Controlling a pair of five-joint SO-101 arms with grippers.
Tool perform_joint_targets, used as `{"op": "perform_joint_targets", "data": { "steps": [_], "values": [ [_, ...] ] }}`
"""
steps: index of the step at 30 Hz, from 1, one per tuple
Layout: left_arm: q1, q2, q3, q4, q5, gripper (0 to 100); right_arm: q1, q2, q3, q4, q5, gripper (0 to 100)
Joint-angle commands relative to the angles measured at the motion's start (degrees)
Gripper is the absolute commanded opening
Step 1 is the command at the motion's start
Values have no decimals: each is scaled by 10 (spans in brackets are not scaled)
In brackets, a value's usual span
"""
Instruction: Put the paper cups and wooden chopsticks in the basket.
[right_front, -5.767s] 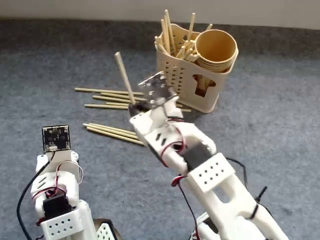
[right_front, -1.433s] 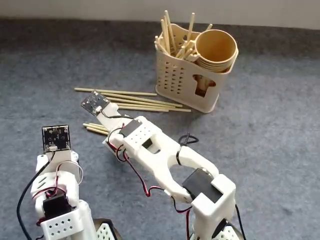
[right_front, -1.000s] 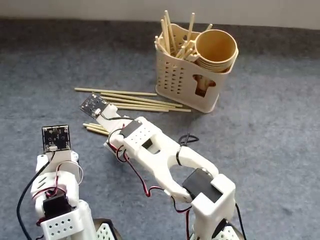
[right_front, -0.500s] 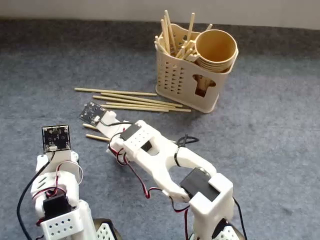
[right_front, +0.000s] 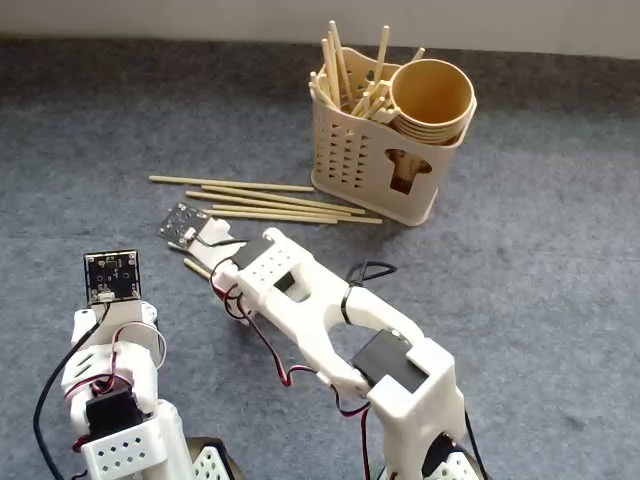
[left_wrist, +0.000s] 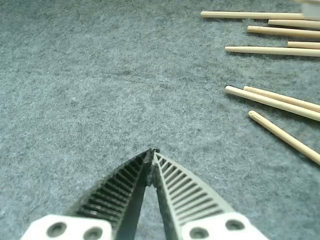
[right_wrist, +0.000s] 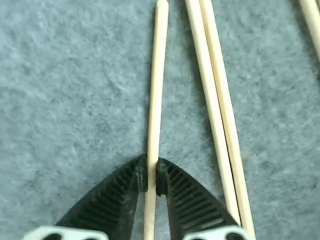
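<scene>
The cream basket (right_front: 372, 160) stands at the back with stacked paper cups (right_front: 432, 95) and several chopsticks (right_front: 345, 70) upright in it. More wooden chopsticks (right_front: 250, 200) lie loose on the grey carpet to its left. My right arm (right_front: 300, 300) stretches low over the carpet in front of them. My right gripper (right_wrist: 151, 177) is shut on one chopstick (right_wrist: 156, 90) that lies flat, and its end (right_front: 193, 266) pokes out from under the wrist. Two more chopsticks (right_wrist: 215, 115) lie just beside it. My left gripper (left_wrist: 151, 161) is shut on nothing, low over bare carpet.
The left arm (right_front: 110, 380) sits at the front left, apart from the right arm. Several loose chopsticks (left_wrist: 280, 107) lie beyond its gripper. Grey carpet (right_front: 540, 260) is bare to the right of the basket and along the front.
My right arm, earlier raised near the basket with a chopstick, came down to the carpet left of it, slid toward the front chopsticks and closed on one. The left arm has not moved.
</scene>
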Motion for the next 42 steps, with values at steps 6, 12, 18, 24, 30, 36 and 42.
{"op": "perform_joint_targets", "data": {
  "steps": [6,12,18,24,30,36,42],
  "values": [
    [-4,-2,11,-1,-4,7,3,-58,-9,27,3,5],
    [-4,-2,11,-1,-4,7,9,-150,1,27,2,5],
    [-4,-2,11,-1,-4,7,19,-252,44,23,-11,5],
    [-4,-2,11,-2,-4,7,20,-358,65,22,-151,5],
    [-4,-2,11,-2,-4,7,89,-427,59,22,-176,5],
    [-4,-2,11,-2,-4,7,169,-520,44,-54,-175,5],
    [-4,-2,11,-2,-4,7,198,-575,60,-247,-174,5]
  ]
}}
